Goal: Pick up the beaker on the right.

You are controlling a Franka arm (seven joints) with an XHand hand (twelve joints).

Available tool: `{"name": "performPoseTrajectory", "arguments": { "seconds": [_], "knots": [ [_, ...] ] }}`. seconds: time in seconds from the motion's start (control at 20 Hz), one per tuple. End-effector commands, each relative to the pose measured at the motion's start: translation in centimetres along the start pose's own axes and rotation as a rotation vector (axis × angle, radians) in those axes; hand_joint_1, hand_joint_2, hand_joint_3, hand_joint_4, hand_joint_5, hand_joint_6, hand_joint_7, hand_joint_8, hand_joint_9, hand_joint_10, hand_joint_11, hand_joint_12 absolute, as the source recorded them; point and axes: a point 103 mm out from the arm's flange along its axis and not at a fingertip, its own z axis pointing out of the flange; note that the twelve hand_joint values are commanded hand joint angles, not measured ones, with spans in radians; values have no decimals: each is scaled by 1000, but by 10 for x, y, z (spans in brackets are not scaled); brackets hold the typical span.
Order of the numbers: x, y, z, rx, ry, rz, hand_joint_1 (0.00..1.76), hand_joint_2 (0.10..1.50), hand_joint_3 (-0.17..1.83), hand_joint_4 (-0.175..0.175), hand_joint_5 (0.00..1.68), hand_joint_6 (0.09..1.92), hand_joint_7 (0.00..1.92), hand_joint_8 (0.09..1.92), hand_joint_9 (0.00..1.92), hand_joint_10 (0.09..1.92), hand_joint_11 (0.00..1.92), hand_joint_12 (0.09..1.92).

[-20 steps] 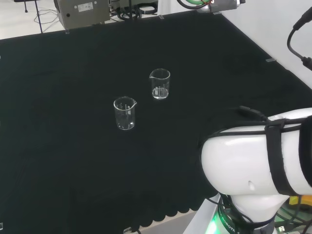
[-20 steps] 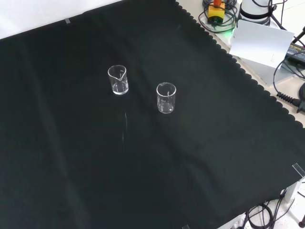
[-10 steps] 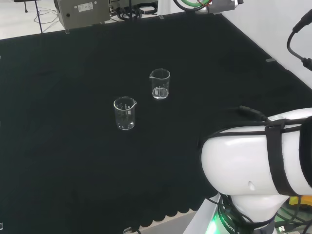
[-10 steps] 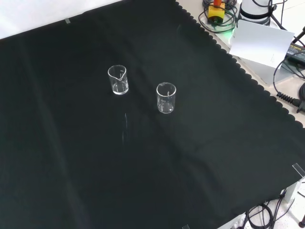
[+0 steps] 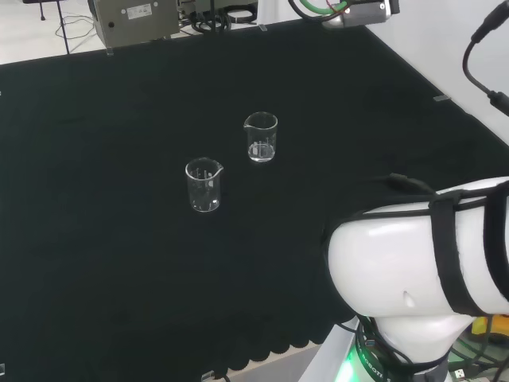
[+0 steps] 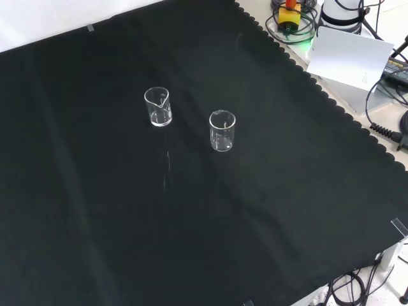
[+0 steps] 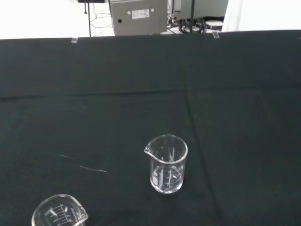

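Two clear glass beakers stand upright on the black cloth, one with a little clear liquid in it. In the head view one beaker (image 5: pixel 261 137) is to the right and farther off, the other beaker (image 5: pixel 203 185) to the left and nearer. In the front view the first beaker (image 6: pixel 158 106) is on the left and the second beaker (image 6: pixel 222 131) on the right. The wrist view looks at the first beaker (image 7: pixel 166 164) from a distance, with the rim of the second beaker (image 7: pixel 59 215) at the picture's edge. Nothing touches either beaker.
The arm's white link (image 5: pixel 421 270) fills the head view's lower right. A grey box (image 5: pixel 134 17) and cables sit beyond the cloth's far edge. A white board (image 6: pixel 350 57) and cables lie off the cloth's scalloped edge in the front view.
The arm's white link has shifted slightly in the head view. Both beakers stand where they were.
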Motion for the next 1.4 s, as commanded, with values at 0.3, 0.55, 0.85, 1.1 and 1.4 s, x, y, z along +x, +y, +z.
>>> {"name": "performPoseTrajectory", "arguments": {
  "seconds": [0.3, 0.55, 0.85, 1.1, 1.4],
  "knots": [
    [-41, 44, 59, 66, 58, 45, 106, 1272, 255, 8, 286, 87, 34, 444, 98, 633, 0, 1238],
    [-60, 90, 92, 70, 105, 33, 132, 1258, 244, 6, 289, 87, 48, 461, 112, 640, 0, 1252],
    [-77, 143, 130, 36, 225, -24, 348, 1149, 199, -4, 310, 87, 101, 503, 221, 678, 0, 1341],
    [-81, 173, 163, 84, 285, -83, 613, 979, 174, -13, 393, 87, 203, 567, 315, 686, 6, 1390],
    [-86, 189, 204, 132, 315, -93, 757, 863, 181, -15, 425, 87, 219, 583, 341, 675, 24, 1394]
  ]
}}
